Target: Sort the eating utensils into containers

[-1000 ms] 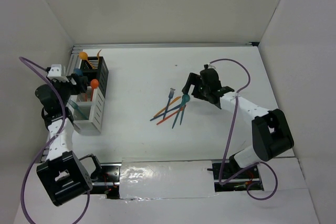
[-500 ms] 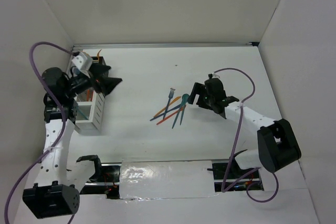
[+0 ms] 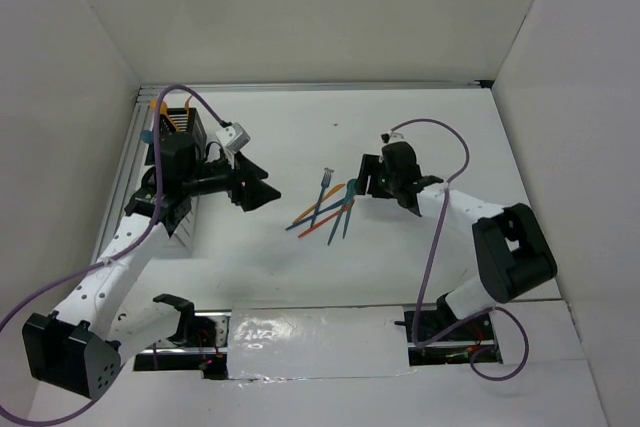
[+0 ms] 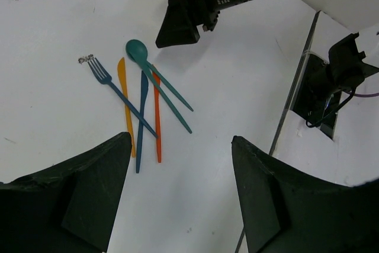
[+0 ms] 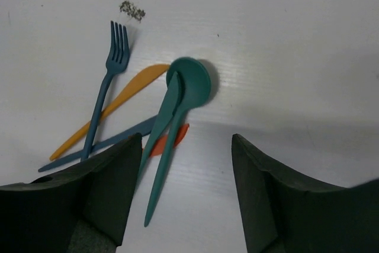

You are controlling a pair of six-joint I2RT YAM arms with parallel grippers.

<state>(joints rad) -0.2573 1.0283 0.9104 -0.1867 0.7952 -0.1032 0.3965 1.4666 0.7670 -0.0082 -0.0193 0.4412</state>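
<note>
Several eating utensils lie crossed in a loose pile (image 3: 325, 209) mid-table: a teal spoon (image 5: 188, 84), a teal knife (image 5: 169, 111), a dark blue fork (image 5: 112, 69), an orange knife (image 5: 118, 102), a dark blue knife (image 4: 142, 117) and a red-orange one (image 4: 157, 122). My right gripper (image 5: 186, 137) is open just right of the pile, the teal spoon's handle lying below its gap. My left gripper (image 3: 262, 195) is open and empty left of the pile. The containers stand far left: a black bin (image 3: 185, 127) with orange utensils (image 3: 168, 119) in it, and white bins (image 3: 185, 222) partly hidden by my left arm.
White walls close in the table on the left, back and right. A small dark speck (image 5: 131, 10) lies beyond the fork's tines. A metal rail (image 4: 293, 96) and the arm bases run along the near edge.
My left arm has swung away from the containers and out to the right, towards the pile. My right gripper has dropped closer to the teal spoon, and its jaws have narrowed a little.
</note>
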